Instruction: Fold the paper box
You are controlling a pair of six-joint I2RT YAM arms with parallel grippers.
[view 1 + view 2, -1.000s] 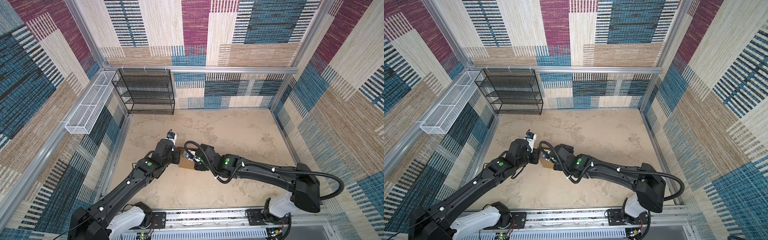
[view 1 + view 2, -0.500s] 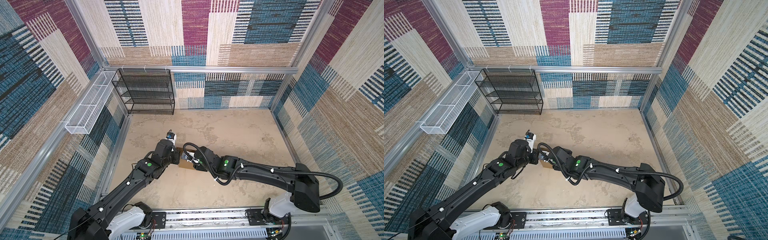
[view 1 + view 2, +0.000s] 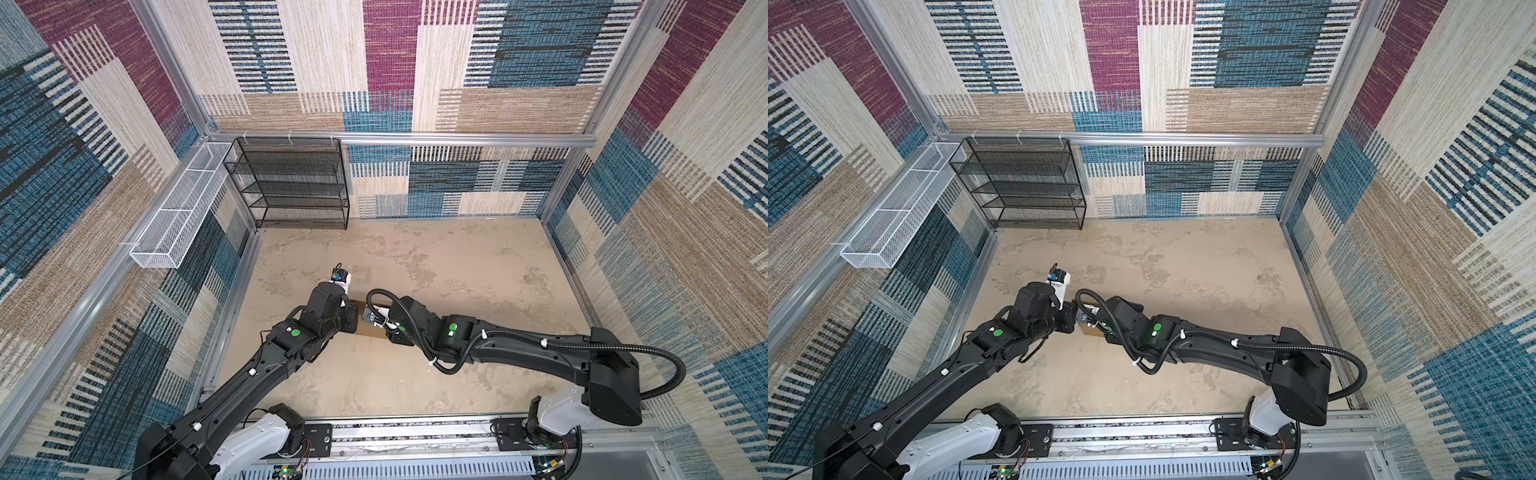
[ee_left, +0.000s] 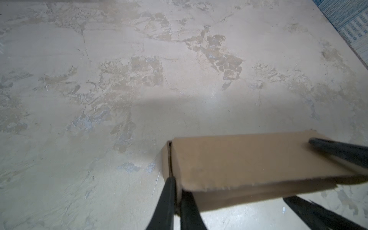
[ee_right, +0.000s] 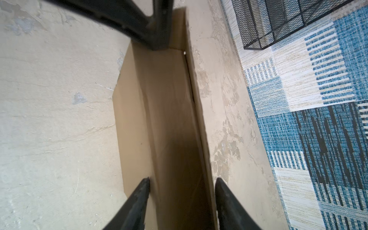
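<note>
The right gripper [image 5: 182, 179] has slid in to straddle the paper box [image 4: 249, 157], left of the middle of the tabletop [image 3: 457, 270], grip uncertain; the left gripper [image 4: 178, 185] pinches its end wall; light, stiff cardboard, likely best held by walls.

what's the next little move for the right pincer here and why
Probably close the right pincer snugly onto the paper box. Its fingers straddle the box, but firm contact is unclear, while the left pincer pinches the opposite end wall and one flap lies out to the side, unfolded.
</note>
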